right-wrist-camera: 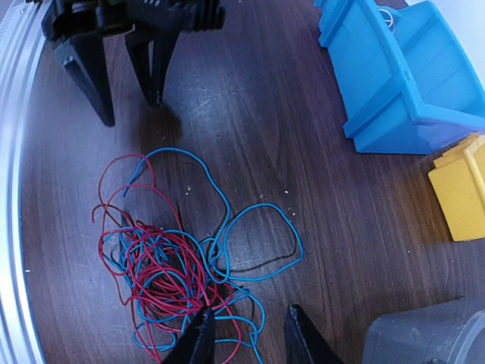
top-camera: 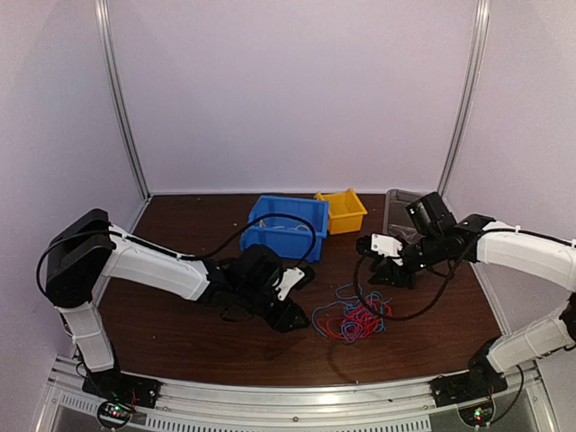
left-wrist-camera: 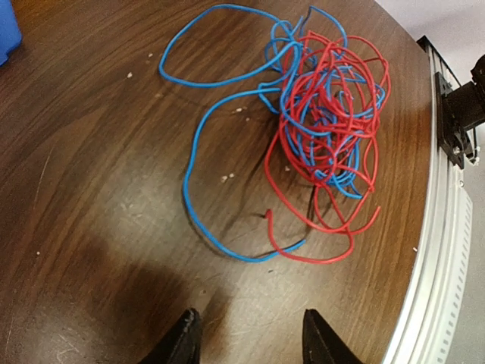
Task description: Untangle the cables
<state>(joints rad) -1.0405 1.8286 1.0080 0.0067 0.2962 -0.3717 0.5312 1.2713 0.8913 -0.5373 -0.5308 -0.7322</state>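
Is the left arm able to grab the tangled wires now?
Probably yes. The left end effector is open and faces the cables, with only bare table between them.

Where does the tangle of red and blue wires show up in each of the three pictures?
Top external: the cables lie low, just right of centre.
Left wrist: the cables, upper right.
Right wrist: the cables, lower left.
Shared landmark: the blue bin, behind the cables from above, upper right in the right wrist view.
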